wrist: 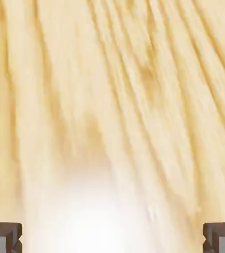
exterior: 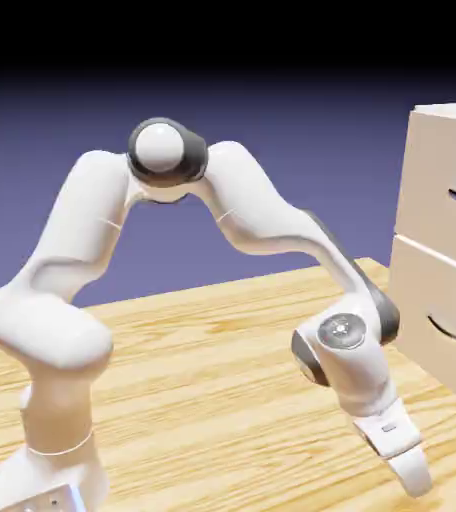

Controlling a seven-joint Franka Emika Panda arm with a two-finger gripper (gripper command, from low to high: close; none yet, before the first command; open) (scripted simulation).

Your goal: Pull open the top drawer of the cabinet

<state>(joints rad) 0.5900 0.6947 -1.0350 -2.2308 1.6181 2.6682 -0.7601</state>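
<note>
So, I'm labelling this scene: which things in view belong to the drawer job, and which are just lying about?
For the job:
- top drawer
- cabinet
- gripper

Not needed:
- lower drawer
- wooden table

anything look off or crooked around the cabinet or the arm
Nothing stands out. The cabinet stands upright with its top drawer and lower drawer looking shut, and no spill or damage shows on the table. The white patch in the hand view looks like glare on the wood.
</note>
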